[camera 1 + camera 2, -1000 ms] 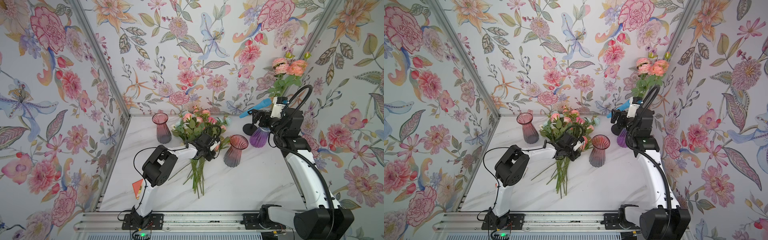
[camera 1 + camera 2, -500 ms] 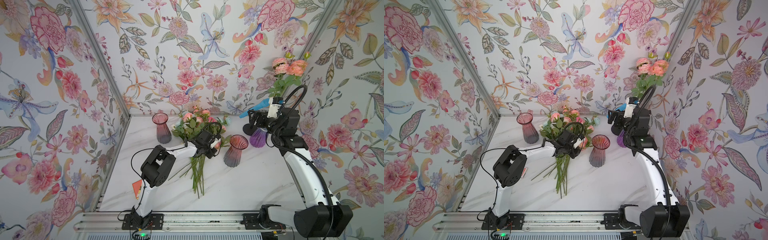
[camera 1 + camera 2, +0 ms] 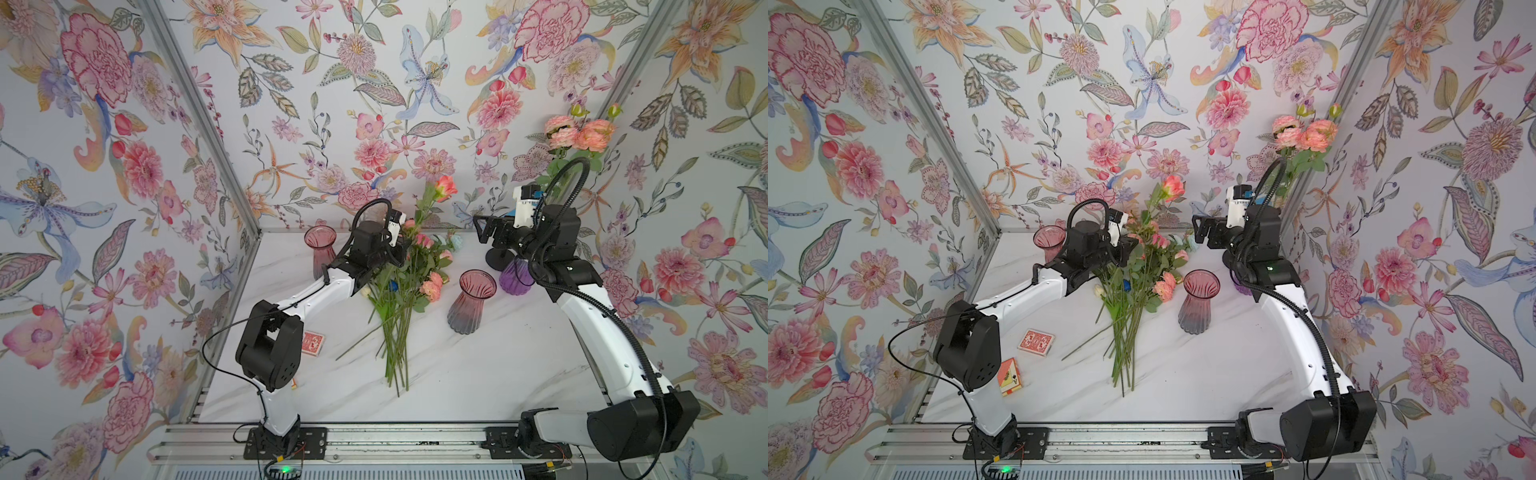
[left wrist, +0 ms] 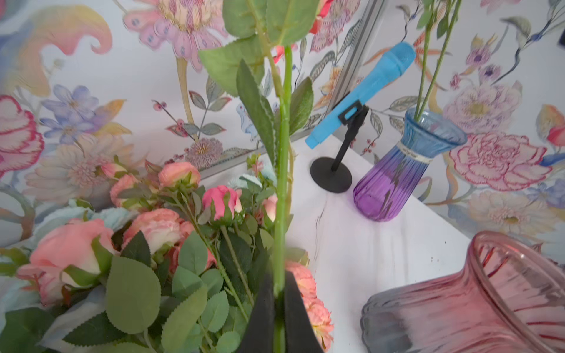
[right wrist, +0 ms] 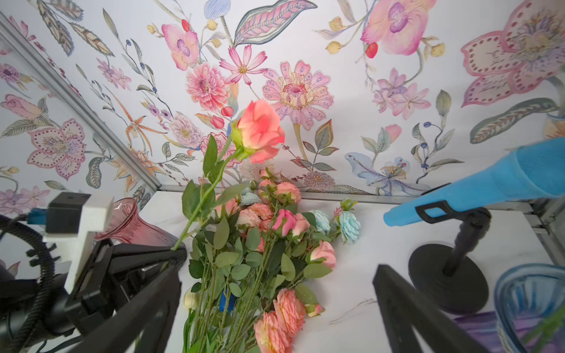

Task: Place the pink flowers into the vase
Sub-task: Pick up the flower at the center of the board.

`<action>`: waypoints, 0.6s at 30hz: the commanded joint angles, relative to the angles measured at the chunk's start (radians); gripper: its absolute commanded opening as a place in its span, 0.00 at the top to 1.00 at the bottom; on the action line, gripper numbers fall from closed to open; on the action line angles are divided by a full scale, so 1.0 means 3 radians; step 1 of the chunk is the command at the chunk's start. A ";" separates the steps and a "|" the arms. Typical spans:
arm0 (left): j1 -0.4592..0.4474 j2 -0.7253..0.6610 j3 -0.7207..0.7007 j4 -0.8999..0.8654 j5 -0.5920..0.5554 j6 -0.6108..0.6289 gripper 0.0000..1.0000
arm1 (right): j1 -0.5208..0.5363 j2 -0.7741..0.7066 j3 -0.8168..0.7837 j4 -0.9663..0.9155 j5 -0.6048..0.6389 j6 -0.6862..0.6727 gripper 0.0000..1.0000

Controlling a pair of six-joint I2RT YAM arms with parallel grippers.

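Pink blooms [image 3: 579, 132] are already standing in the purple vase [image 3: 514, 283]. Near it, the left gripper [image 4: 279, 284] is pinching one rose [image 3: 445, 186] by its stem, the right gripper [image 3: 478, 230] is gaping empty, and a bunch [image 3: 409, 286] is lying unplaced.

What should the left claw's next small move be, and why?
Probably carry the pink rose toward the open right claw for a handover: the left claw is shut on its stem, held up above the bunch, and the purple vase already holding pink flowers stands near that claw.
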 commanded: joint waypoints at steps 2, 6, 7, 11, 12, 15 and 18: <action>-0.0006 -0.0126 -0.0144 0.0560 -0.0021 -0.0281 1.00 | 0.0177 0.0175 0.0213 -0.0079 -0.0164 0.0099 0.01; -0.0005 -0.0261 -0.0395 0.1050 -0.0042 -0.0501 1.00 | 0.0331 0.0377 0.0400 -0.0033 -0.0340 0.0278 0.01; -0.0006 -0.0268 -0.0417 0.1101 -0.0044 -0.0518 1.00 | 0.0366 0.0414 0.0428 0.0017 -0.0399 0.0358 0.01; -0.0005 -0.0296 -0.0492 0.1270 -0.0024 -0.0589 1.00 | 0.0459 0.0532 0.0469 0.0269 -0.0626 0.0657 0.01; -0.0011 -0.0309 -0.0519 0.1324 -0.0019 -0.0609 1.00 | 0.0487 0.0584 0.0512 0.0272 -0.0643 0.0681 0.01; -0.0015 -0.0297 -0.0520 0.1391 0.0028 -0.0675 1.00 | 0.0580 0.0690 0.0604 0.0262 -0.0621 0.0692 0.00; -0.0040 -0.0302 -0.0539 0.1466 0.0064 -0.0743 1.00 | 0.0666 0.0805 0.0702 0.0264 -0.0590 0.0676 0.07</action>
